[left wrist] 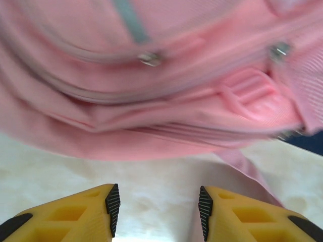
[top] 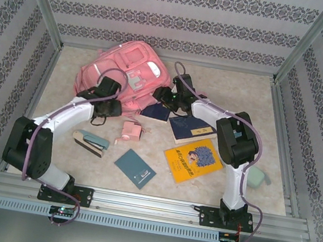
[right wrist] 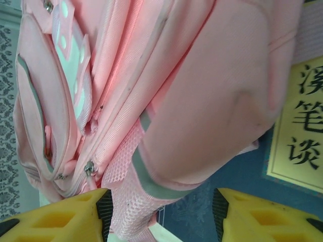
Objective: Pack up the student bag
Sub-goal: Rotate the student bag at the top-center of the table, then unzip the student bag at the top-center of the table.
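The student bag (top: pixel 127 68), a large pink backpack, lies on the table at the back left with its front pockets up. My left gripper (top: pixel 95 92) hovers at its near-left edge. In the left wrist view the left gripper (left wrist: pixel 156 209) is open over bare table, with the bag's (left wrist: pixel 151 101) lower seam and a zipper pull just ahead. My right gripper (top: pixel 161 94) is at the bag's right side. The right gripper (right wrist: pixel 159 212) is open, and the bag's mesh side pocket (right wrist: pixel 126 191) hangs between its fingers against the left pad (right wrist: pixel 104 212).
A dark blue book (top: pixel 191 128) with a yellow label (right wrist: pixel 303 126) lies under the right gripper. A yellow book (top: pixel 192 159), a teal notebook (top: pixel 135 168), a stapler (top: pixel 91 142) and a small pink pencil sharpener (top: pixel 130 131) lie across the middle. A mint-green object (top: pixel 255 177) sits at the right.
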Controlling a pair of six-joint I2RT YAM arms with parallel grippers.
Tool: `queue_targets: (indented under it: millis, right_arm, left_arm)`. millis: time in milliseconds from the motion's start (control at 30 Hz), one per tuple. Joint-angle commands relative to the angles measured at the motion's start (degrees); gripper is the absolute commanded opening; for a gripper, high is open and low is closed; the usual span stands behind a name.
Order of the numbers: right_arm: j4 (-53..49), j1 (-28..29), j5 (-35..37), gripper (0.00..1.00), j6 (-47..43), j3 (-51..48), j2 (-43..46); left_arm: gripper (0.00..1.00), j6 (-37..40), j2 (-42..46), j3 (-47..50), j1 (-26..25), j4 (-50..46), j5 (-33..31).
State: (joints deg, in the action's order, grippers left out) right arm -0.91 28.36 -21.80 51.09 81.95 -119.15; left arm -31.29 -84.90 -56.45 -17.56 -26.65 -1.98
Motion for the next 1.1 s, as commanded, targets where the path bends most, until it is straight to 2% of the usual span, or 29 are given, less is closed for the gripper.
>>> queue_targets:
  millis: [0,167,267,400,500,533,900,1067]
  right_arm:
    - [0.54,1.55,-2.10,0.55,1.33,1.81,-1.08]
    - [1.20,3.73,-3.47,0.57,3.96,4.38,-4.85]
    - [1.71,4.72,-4.12,0.54,5.79,5.95,-6.93]
    - [2.54,5.00,-4.45,0.32,7.62,7.13,-7.62]
    - [3.43,4.61,-5.33,0.04,9.15,7.60,-7.25]
    - [3.62,4.52,-5.42,0.00,9.63,7.65,-6.77]
    - [1.51,3.72,-6.83,0.00,14.85,11.37,-3.37]
    - [1.60,3.55,-7.64,0.00,17.89,13.05,-3.28]
  left_arm:
    - [0.48,-1.00,-1.02,2.13,-3.59,8.20,0.93]
    - [0.48,-1.06,-4.69,2.65,-6.44,11.49,1.17]
    - [0.45,-0.54,-6.36,2.65,-7.09,13.20,1.60]
    - [0.43,0.25,-7.82,2.25,-7.12,14.52,1.15]
    - [0.41,0.77,-8.83,1.53,-7.11,14.39,0.59]
    - [0.41,0.98,-9.00,1.18,-7.10,14.29,0.22]
    - [0.38,2.89,-8.69,-0.95,-6.94,13.56,-3.16]
    - [0.37,3.85,-9.22,-2.01,-6.85,14.47,-2.78]
